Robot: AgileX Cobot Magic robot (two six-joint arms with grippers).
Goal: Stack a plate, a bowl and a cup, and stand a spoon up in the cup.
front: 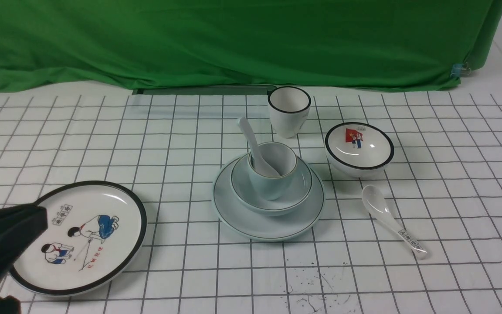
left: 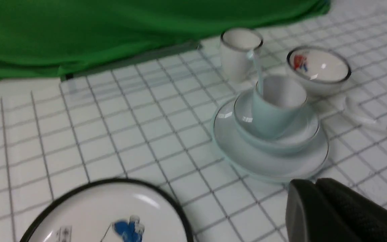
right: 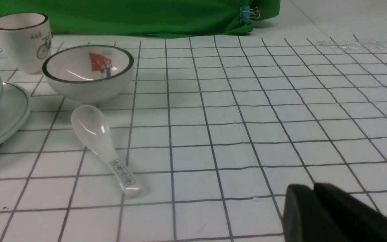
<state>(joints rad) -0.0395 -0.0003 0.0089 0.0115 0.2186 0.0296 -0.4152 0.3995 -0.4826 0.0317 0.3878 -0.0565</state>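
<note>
The left gripper (front: 2, 244) sits near on the left, shut and empty, partly over the picture plate (front: 103, 244). The right gripper (right: 317, 211) holds nothing; its jaws are shut. Farther in, at the middle, the plate (front: 242, 218) holds the bowl (front: 301, 183), the bowl holds the cup (front: 273, 183), and the spoon (front: 253, 148) leans in the cup. The job looks done, so both arms should back away slowly and not bump the stack. The spoon's scoop is hidden inside the cup.

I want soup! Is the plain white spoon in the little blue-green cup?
In: the plain white ceramic spoon stands tilted inside the squat blue-green cup, handle leaning out.
</note>
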